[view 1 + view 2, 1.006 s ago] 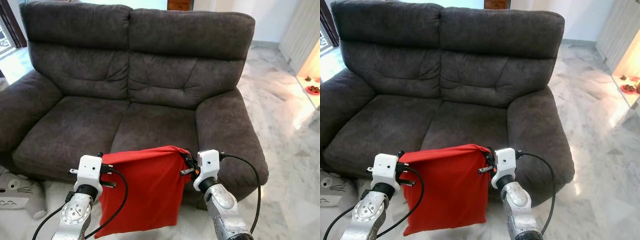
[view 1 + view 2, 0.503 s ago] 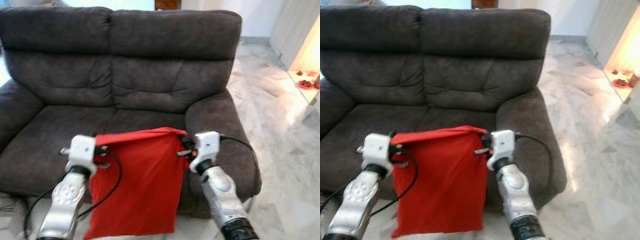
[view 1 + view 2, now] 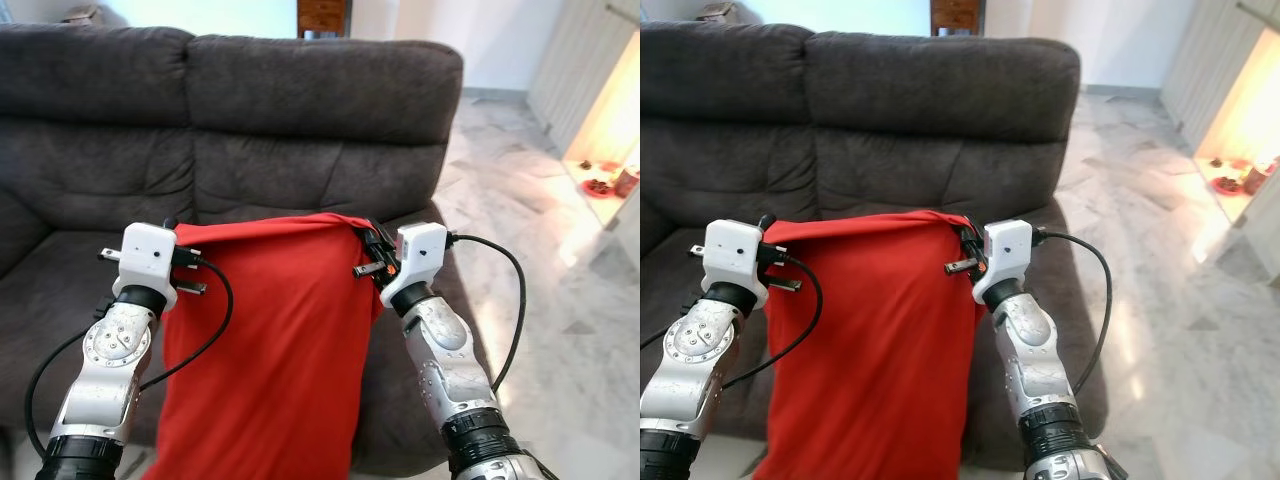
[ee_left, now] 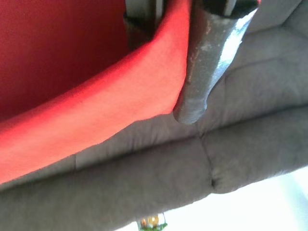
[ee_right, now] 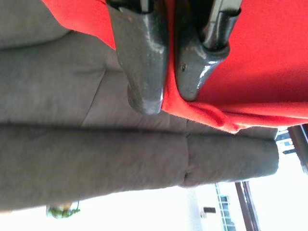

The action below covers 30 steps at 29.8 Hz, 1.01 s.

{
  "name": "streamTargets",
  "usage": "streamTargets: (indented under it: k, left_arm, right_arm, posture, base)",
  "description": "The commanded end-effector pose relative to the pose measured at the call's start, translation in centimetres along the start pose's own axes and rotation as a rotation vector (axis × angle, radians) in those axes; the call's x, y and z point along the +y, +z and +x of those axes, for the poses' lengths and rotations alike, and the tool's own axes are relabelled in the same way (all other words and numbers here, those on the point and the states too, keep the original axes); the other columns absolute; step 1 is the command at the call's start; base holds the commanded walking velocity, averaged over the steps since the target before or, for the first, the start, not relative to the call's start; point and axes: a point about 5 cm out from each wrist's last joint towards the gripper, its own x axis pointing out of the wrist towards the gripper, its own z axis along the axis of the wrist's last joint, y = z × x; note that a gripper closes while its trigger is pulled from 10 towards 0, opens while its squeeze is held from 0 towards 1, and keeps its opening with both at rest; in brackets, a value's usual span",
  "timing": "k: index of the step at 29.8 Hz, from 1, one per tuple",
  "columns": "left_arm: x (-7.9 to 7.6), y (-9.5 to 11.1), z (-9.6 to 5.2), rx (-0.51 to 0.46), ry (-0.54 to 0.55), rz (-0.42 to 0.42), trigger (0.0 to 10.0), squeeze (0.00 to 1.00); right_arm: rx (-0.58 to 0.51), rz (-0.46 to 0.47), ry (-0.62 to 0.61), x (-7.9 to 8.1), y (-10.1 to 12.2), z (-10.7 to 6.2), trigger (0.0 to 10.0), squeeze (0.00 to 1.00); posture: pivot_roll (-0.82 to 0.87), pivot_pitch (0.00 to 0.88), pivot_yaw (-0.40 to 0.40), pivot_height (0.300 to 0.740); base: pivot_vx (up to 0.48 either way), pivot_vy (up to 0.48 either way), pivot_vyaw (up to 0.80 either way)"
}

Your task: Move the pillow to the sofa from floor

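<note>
Two grippers hold the flat red fabric pillow by its top corners, hanging in front of the dark grey two-seat fabric sofa: the left gripper and right gripper are each clamped on the cloth edge, the right's fingers pinching a fold. The pillow's top edge is level with the seat-back's lower part, over the right seat cushion. To the right, pale marble floor lies open beside the armrest.
</note>
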Motion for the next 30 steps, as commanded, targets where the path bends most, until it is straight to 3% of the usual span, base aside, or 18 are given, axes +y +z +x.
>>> streamTargets:
  k: [1, 11, 15, 22, 23, 25, 26, 28, 29, 30]
  left_arm:
    - [3.1, 1.4, 0.0, -0.051, 0.110, 0.016, 10.0, 0.00]
    - [3.7, 2.9, 0.8, -0.091, 0.123, 0.025, 10.0, 0.00]
    - [3.7, 3.1, 1.0, -0.095, 0.127, 0.025, 10.0, 0.00]
    - [3.8, 3.3, 1.2, -0.094, 0.116, 0.025, 10.0, 0.00]
    - [3.7, 3.4, 1.5, -0.091, 0.082, 0.034, 10.0, 0.00]
    - [3.7, 3.4, 1.5, -0.091, 0.082, 0.034, 10.0, 0.00]
    - [3.6, 3.5, 1.6, -0.090, 0.067, 0.041, 10.0, 0.00]
    - [2.6, 2.9, 1.6, -0.040, -0.032, 0.040, 10.0, 0.00]
    - [2.6, 2.9, 1.6, -0.040, -0.032, 0.040, 10.0, 0.00]
    - [1.6, 2.0, 1.2, 0.015, -0.122, 0.057, 10.0, 0.00]
  right_arm:
    - [-0.157, -0.016, -0.008, -0.1, 3.6, 0.9, 10.0, 0.00]
    - [-0.189, -0.038, 0.055, 0.6, 4.8, 1.5, 10.0, 0.00]
    - [-0.206, -0.043, 0.046, 0.3, 5.6, 1.9, 10.0, 0.00]
    - [-0.208, -0.031, -0.055, -1.0, 6.3, 2.7, 10.0, 0.00]
    - [-0.184, -0.030, -0.170, -2.6, 6.3, 2.9, 10.0, 0.00]
    - [-0.184, -0.030, -0.170, -2.6, 6.3, 2.9, 10.0, 0.00]
    - [-0.177, -0.026, -0.224, -3.4, 6.4, 2.9, 10.0, 0.00]
    - [-0.161, -0.007, -0.297, -4.5, 6.2, 2.8, 10.0, 0.00]
    - [-0.161, -0.007, -0.297, -4.5, 6.2, 2.8, 10.0, 0.00]
    - [-0.142, 0.000, -0.308, -4.7, 5.7, 2.6, 10.0, 0.00]
  posture:
    - [0.11, 0.063, -0.005, 0.740]
    - [0.12, 0.069, -0.007, 0.740]
    - [0.12, 0.071, -0.008, 0.740]
    - [0.12, 0.071, -0.007, 0.740]
    - [0.12, 0.071, -0.007, 0.740]
    - [0.12, 0.071, -0.007, 0.740]
    - [0.12, 0.071, -0.007, 0.740]
    - [0.13, 0.074, -0.004, 0.740]
    - [0.13, 0.074, -0.004, 0.740]
    - [0.13, 0.074, -0.004, 0.740]
  base:
    - [0.420, 0.000, 0.80]
    - [0.428, 0.000, 0.78]
    - [0.429, 0.000, 0.00]
    - [0.436, 0.000, 0.00]
    - [0.480, 0.000, 0.00]
    - [0.480, 0.000, 0.00]
    - [0.480, 0.000, 0.00]
    - [0.401, 0.000, 0.00]
    - [0.322, 0.000, 0.00]
    - [0.000, 0.000, 0.00]
